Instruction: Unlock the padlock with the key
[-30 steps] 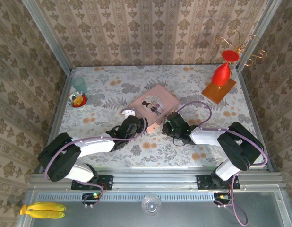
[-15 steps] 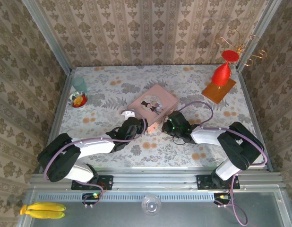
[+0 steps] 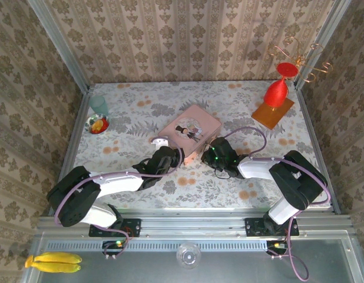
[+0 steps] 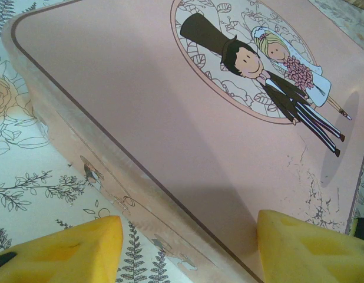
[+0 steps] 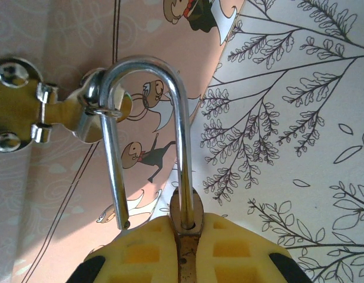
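Top camera: high, rear, looking down. Wrist cameras: very close. All three share pink box [image 3: 191, 131].

Padlock [image 5: 183, 177]: shackle of polished silvery metal, smooth and mirror-glossy; body a dull brass sliver between my right pads [image 5: 235, 250], which are yellow, matt and rubbery-looking. Hasp [image 5: 29, 112]: bright plated metal. Box [image 4: 129, 112]: pink printed paper skin, matt, scuffed at edges. Table [image 5: 300, 147]: matt floral print.
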`<state>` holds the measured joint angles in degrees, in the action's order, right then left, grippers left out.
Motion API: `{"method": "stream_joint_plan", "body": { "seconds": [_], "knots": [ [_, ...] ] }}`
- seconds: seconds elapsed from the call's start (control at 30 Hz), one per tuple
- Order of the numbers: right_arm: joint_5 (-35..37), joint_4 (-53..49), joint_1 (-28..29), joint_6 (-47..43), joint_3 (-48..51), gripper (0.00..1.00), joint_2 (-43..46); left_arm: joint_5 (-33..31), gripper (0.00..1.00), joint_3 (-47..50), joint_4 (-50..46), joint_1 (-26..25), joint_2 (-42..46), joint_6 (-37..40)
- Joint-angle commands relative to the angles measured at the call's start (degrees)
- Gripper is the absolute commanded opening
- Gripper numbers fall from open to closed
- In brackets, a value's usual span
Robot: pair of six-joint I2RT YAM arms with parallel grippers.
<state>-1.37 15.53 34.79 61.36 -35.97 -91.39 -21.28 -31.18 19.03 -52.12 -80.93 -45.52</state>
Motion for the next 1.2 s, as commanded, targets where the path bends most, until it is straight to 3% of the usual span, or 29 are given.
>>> {"method": "stream_joint_plan", "body": {
  "seconds": [0.0, 0.47, 0.83, 1.17],
  "knots": [
    [5.9, 1.7, -2.1, 1.5, -0.4, 0.0, 0.8, -0.3, 0.61, 3.9, -13.8, -0.7, -2.3, 0.9],
    [7.5, -0.8, -2.7, 0.6, -1.3, 0.0, 1.1, -0.6, 0.61, 3.8, -13.9, -0.3, -2.5, 1.0],
    [3.4, 4.0, -4.3, 3.3, -0.3, 0.0, 1.4, -1.0, 0.61, 3.1, -15.0, -0.5, -2.9, 0.8],
    [4.1, 2.0, -5.0, 1.3, 0.4, 0.0, 1.8, -1.0, 0.61, 3.0, -15.1, -0.5, -3.4, 0.7]
  ]
}}
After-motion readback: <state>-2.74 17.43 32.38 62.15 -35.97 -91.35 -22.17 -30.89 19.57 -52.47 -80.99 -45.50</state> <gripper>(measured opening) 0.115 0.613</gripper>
